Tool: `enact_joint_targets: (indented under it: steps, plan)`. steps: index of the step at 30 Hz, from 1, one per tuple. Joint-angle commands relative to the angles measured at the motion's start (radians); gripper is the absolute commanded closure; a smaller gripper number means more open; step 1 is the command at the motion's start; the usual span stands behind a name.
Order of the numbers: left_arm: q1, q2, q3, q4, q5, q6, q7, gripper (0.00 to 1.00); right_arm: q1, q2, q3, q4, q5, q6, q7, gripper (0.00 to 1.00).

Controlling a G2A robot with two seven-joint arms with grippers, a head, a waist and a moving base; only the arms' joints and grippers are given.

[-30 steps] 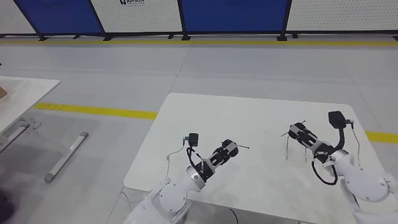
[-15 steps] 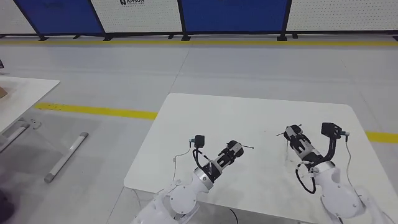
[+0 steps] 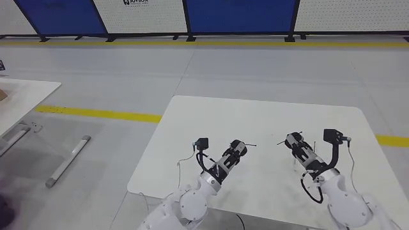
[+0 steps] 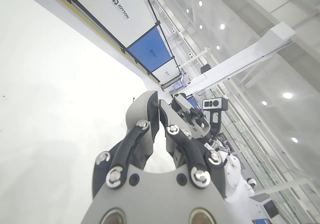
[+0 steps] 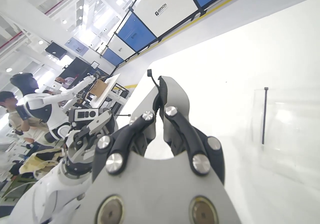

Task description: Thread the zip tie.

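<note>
Alignment over the table (image 3: 268,112): left gripper (image 4: 158,107) clamps a strap (image 5: 124,115), tip aimed across — right gripper (image 5: 159,86) pinches a zip tie (image 5: 153,79) below its head, likely presenting the slot. A spare tie (image 5: 264,115) stands in a clear holder (image 5: 287,135) nearby.
</note>
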Motion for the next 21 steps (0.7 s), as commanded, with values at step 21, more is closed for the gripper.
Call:
enact_joint_targets:
  steps: [21]
  plan:
    - [-0.009,-0.003,0.008,0.011,0.003,0.004,-0.003,1.0,0.023,-0.033,-0.111,0.009,-0.091,0.032,-0.094,1.0]
